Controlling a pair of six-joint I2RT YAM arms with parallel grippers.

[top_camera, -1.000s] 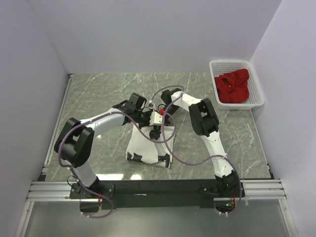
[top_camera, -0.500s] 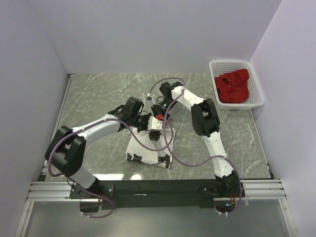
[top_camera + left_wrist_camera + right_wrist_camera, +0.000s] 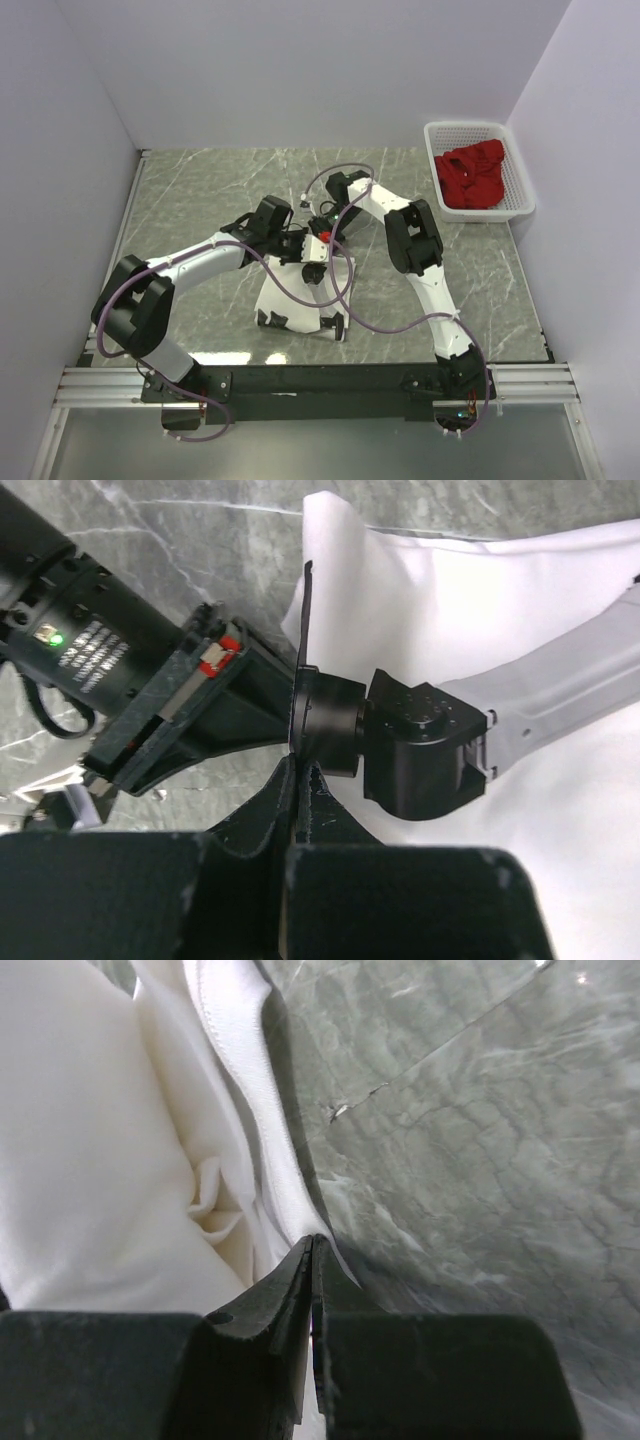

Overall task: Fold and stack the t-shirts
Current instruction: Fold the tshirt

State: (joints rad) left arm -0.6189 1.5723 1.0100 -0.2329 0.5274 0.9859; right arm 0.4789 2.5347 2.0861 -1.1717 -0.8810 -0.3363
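Left gripper (image 3: 298, 780) is clenching a thin edge of the white t-shirt (image 3: 298, 302). Right gripper (image 3: 312, 1245) is pinching its bunched hem, jaws nearly closed. Cloth is draping from both tips toward the arm bases. Red t-shirt (image 3: 470, 178) is lying well right of the right gripper, inside the basket (image 3: 465, 126).

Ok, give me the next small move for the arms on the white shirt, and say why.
Probably lower the raised edge onto the table and draw it taut away from the bases before releasing. The right gripper is shut on the white t-shirt at its hem, the left gripper is shut right beside it, and the cloth near the pinch is bunched, not flat.
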